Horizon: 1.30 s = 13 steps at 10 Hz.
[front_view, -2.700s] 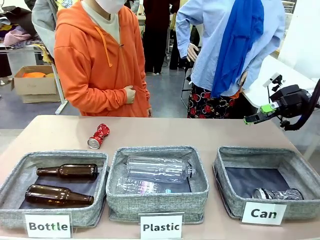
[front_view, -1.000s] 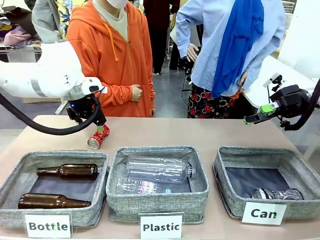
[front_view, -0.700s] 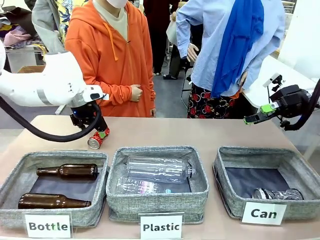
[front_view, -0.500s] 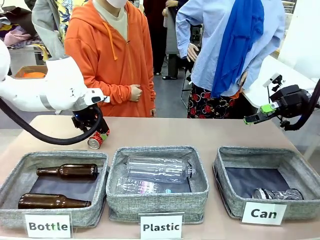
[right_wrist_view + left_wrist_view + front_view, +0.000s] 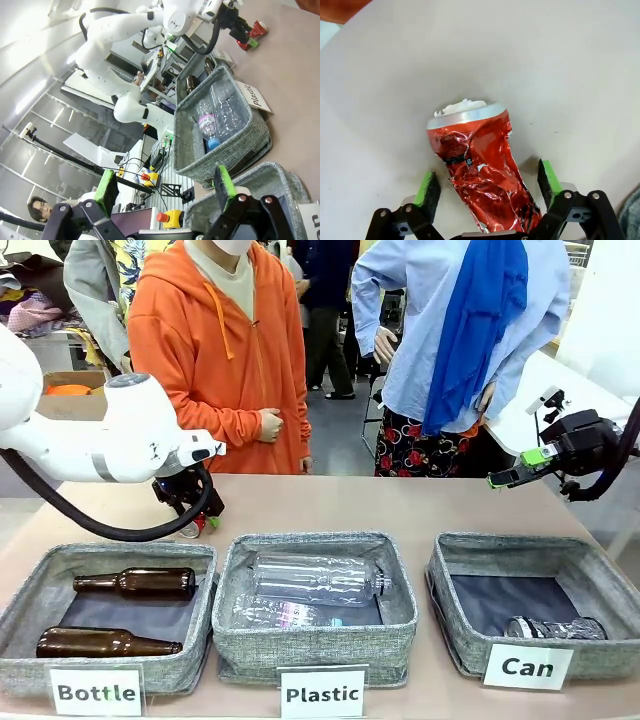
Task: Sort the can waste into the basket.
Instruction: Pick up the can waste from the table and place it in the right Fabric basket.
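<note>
The left fingers [image 5: 485, 187] sit either side of the crushed red can [image 5: 479, 165] near the desk's [image 5: 400, 502] far left edge, not squeezing it. The right fingers [image 5: 165, 189] are wide open, holding nothing.

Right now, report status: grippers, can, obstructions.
Left gripper down astride red can on table, pads not visibly touching. Right gripper open, raised beyond Can basket. Dark can already inside. No obstruction seen.

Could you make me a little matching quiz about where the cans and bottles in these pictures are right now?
Things:
1. red can
2. dark can
3. brown bottles
4. clear plastic bottles

Places:
A. middle basket
B. on the table, between the left gripper fingers
C. "Can" basket
D. "Bottle" basket

Pairs: 1-B, 2-C, 3-D, 4-A
</note>
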Available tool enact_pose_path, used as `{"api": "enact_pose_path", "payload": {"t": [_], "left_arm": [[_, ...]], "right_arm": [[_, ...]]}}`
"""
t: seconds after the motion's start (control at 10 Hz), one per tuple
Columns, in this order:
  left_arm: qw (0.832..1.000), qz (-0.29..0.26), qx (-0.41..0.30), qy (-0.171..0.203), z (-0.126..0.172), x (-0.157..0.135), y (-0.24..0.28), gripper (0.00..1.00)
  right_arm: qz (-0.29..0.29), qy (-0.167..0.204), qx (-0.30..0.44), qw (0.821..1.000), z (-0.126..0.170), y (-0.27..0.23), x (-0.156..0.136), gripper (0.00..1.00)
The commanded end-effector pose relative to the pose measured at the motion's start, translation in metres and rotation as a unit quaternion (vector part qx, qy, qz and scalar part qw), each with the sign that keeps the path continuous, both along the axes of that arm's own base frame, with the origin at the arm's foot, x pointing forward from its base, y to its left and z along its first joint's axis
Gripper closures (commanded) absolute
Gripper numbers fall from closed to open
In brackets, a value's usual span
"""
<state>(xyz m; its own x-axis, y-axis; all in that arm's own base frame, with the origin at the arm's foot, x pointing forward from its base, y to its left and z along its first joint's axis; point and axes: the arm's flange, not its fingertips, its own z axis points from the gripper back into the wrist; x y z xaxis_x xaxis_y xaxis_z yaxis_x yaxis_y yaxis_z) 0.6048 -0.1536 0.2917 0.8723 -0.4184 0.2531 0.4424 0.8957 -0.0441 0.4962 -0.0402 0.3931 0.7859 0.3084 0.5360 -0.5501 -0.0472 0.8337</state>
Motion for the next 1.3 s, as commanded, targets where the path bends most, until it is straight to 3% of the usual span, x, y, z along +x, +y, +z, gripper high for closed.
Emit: {"api": "enact_pose_path", "payload": {"t": [0.0, 0.1, 0.2, 0.4, 0.5, 0.7, 0.9, 1.1, 1.2], "left_arm": [[1.000, 0.017, 0.009, 0.005, -0.001, 0.001, 0.001, 0.59], [1.000, 0.019, 0.011, 0.006, -0.001, 0.000, 0.000, 0.58], [1.000, 0.021, 0.011, 0.005, -0.001, 0.000, 0.000, 1.00], [1.000, 0.023, 0.010, 0.001, 0.000, 0.001, 0.001, 1.00], [1.000, 0.026, 0.007, -0.001, 0.001, -0.001, 0.001, 0.84], [1.000, 0.028, 0.007, -0.007, 0.004, -0.003, 0.002, 1.00], [0.999, 0.032, -0.001, -0.033, 0.027, -0.016, 0.009, 1.00], [0.997, 0.015, -0.006, -0.071, 0.069, -0.044, 0.014, 1.00], [0.997, -0.001, -0.004, -0.074, 0.090, -0.061, 0.015, 1.00]], "right_arm": [[0.003, -0.005, -0.009, 1.000, 0.002, 0.001, -0.002, 0.00], [0.003, -0.005, -0.009, 1.000, 0.002, 0.001, -0.002, 0.00], [0.003, -0.005, -0.009, 1.000, 0.002, 0.001, -0.002, 0.00], [0.003, -0.005, -0.009, 1.000, 0.002, 0.001, -0.002, 0.00], [0.003, -0.005, -0.009, 1.000, 0.002, 0.001, -0.002, 0.00], [0.003, -0.005, -0.009, 1.000, 0.002, 0.001, -0.002, 0.00], [0.003, -0.005, -0.009, 1.000, 0.002, 0.001, -0.002, 0.00], [0.003, -0.005, -0.009, 1.000, 0.002, 0.001, -0.002, 0.00], [0.003, -0.005, -0.009, 1.000, 0.002, 0.001, -0.002, 0.00]]}}
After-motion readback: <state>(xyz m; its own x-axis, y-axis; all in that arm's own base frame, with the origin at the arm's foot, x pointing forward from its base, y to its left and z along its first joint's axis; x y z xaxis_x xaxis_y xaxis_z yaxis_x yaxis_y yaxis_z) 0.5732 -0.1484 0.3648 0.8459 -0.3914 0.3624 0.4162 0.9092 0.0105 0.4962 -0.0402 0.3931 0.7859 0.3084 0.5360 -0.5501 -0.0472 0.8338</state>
